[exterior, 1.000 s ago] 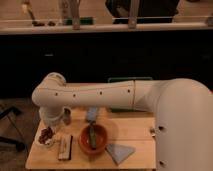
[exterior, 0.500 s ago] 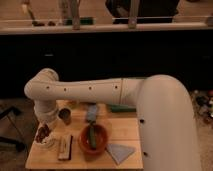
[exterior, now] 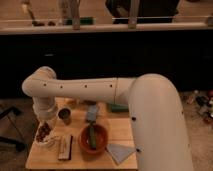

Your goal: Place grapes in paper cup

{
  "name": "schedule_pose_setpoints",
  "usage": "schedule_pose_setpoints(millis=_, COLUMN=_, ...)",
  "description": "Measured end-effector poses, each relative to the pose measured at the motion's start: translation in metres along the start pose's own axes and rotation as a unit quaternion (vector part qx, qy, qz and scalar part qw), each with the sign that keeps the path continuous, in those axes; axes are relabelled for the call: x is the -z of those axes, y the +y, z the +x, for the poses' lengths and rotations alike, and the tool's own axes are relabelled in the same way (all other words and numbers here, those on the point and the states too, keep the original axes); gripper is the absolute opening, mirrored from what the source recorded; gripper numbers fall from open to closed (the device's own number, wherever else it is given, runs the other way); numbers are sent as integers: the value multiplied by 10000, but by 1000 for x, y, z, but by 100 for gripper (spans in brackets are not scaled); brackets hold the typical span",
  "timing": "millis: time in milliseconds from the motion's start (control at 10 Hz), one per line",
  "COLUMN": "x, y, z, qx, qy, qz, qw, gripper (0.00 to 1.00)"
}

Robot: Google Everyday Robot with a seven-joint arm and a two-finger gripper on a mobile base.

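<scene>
The grapes [exterior: 43, 132], a dark reddish-brown lumpy bunch, lie at the left edge of the wooden table [exterior: 120, 130]. My gripper [exterior: 44, 134] hangs from the white arm's wrist straight down onto them, and something white on the table surrounds the bunch. The paper cup [exterior: 64, 116], small and greyish with a dark inside, stands upright just right of and behind the gripper, apart from it. I cannot tell whether the grapes are lifted or resting on the table.
An orange-red bowl [exterior: 93, 139] with a green item in it sits mid-table. A light beige rectangular block [exterior: 65, 148] lies in front of the cup. A grey-blue cloth [exterior: 120, 152] lies front right, a grey-blue packet [exterior: 92, 112] behind the bowl. My white arm spans the right side.
The arm's elbow has swung left and the wrist has settled lower over the grapes. The grapes, cup and bowl stay in place.
</scene>
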Motion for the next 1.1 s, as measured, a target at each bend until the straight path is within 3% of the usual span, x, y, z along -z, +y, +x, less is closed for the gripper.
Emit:
schedule_pose_setpoints(millis=600, x=0, y=-6, z=-1, qx=833, qy=93, qz=36, qw=9965, gripper=2)
schedule_pose_setpoints(millis=1100, x=-3, y=-14, z=-3, qx=1154, qy=222, qz=-145, qw=9930, gripper=2)
